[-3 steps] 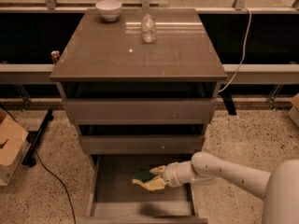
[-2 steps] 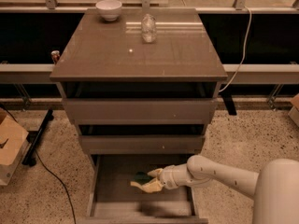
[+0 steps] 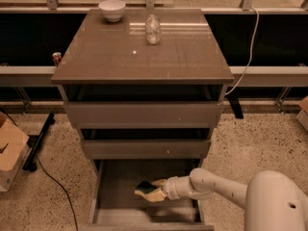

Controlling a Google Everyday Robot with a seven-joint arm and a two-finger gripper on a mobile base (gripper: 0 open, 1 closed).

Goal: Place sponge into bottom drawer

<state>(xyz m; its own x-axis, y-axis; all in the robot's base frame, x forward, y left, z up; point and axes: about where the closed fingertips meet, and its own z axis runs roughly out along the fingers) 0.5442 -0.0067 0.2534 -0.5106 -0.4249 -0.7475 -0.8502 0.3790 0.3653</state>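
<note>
The bottom drawer [image 3: 120, 177] is pulled wide open below two partly open drawers, its flat grey floor showing. My gripper [image 3: 155, 188] reaches in from the right on a white arm and is starting to open around the sponge [image 3: 146, 191], yellow foam with a dark green top. The sponge hangs over the middle of the drawer floor, a little above it, casting a shadow near the drawer's front.
The cabinet top [image 3: 144, 52] carries a white bowl [image 3: 111, 9] at the back left and a clear glass jar [image 3: 153, 29]. A cardboard box [image 3: 10, 153] sits on the floor at left, with a black cable [image 3: 53, 182] running by. A white cable [image 3: 250, 42] hangs at right.
My gripper has carried the sponge a little further left over the drawer floor. The arm has stretched out more.
</note>
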